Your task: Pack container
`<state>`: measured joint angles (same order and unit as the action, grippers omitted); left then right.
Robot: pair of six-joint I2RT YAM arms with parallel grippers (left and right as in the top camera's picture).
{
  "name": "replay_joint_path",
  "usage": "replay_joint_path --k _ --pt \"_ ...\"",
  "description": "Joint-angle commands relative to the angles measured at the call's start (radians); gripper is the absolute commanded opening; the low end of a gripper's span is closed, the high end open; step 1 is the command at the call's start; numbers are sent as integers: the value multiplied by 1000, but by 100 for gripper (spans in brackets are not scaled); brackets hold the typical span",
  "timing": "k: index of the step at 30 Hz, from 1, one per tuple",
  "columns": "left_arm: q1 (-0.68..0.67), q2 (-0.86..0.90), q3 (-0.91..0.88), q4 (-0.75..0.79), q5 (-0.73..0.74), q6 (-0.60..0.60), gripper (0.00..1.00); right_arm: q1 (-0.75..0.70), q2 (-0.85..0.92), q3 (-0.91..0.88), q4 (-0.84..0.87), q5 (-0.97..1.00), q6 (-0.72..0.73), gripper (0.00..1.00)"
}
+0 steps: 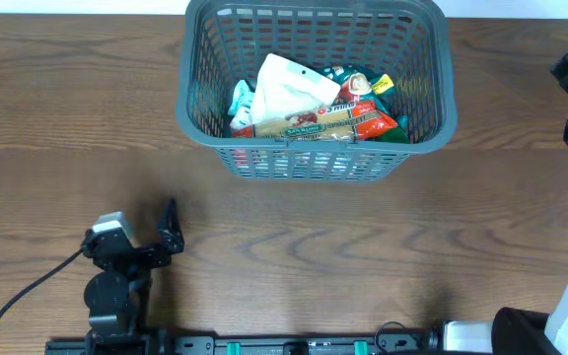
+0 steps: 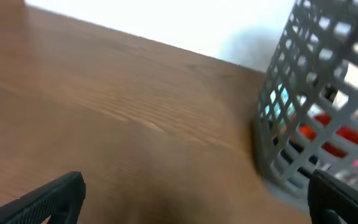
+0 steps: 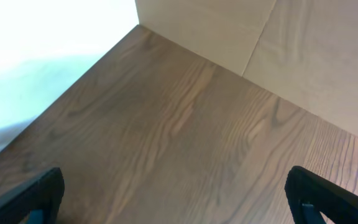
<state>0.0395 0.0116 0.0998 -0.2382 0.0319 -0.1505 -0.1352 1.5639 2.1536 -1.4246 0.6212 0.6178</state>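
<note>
Left gripper (image 2: pixel 197 208) fingers spread, empty; right gripper (image 3: pixel 176 208) likewise, over table (image 3: pixel 185 124). Container (image 1: pixel 304 163) upper centre from overhead, packets (image 1: pixel 319 123) inside. I'd judge packing finished; I'd park both arms wide of its wall

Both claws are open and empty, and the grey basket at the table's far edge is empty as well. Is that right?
No. The overhead view shows the basket holding several food packets, not empty. The left claw and right claw are indeed open and empty.
</note>
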Motion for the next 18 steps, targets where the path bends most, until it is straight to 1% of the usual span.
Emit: replay_joint_path --k 1,8,14,18 --pt "4 -9 -24 -6 28 158 99 -8 0 9 -2 17 10 99" --pt "4 -9 -24 -6 28 158 99 -8 0 9 -2 17 10 99" --pt "4 -9 -24 -6 32 227 99 -8 0 9 -2 17 10 99" --pt "4 -9 -24 -6 33 216 99 -8 0 9 -2 17 10 99"
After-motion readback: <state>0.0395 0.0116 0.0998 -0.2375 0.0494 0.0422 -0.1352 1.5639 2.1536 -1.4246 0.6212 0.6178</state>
